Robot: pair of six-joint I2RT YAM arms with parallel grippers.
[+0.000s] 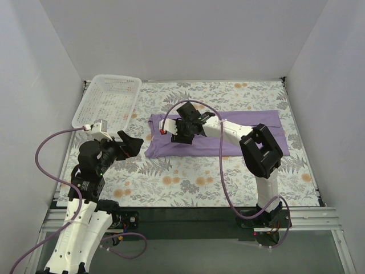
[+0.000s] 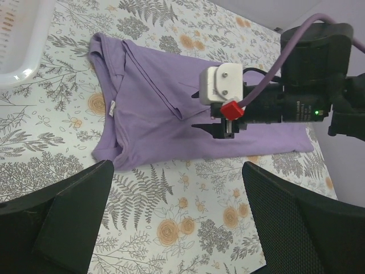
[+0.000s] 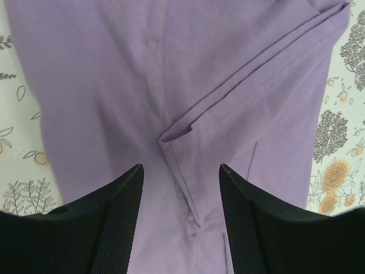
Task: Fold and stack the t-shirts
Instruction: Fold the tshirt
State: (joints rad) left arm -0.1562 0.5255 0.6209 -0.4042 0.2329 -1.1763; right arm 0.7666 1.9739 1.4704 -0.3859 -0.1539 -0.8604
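Floral-print desk (image 1: 188,177): lavender t-shirt (image 1: 262,119) lies partly folded across far ctr, w/ neck end at left. White mesh basket (image 1: 108,100) sits at far-left corner, apart from shirt. Over fold near shirt's left end, right claw (image 3: 181,171) is spread; left claw (image 2: 177,168) also spread, gripping nothing, above desk near shirt's left end.
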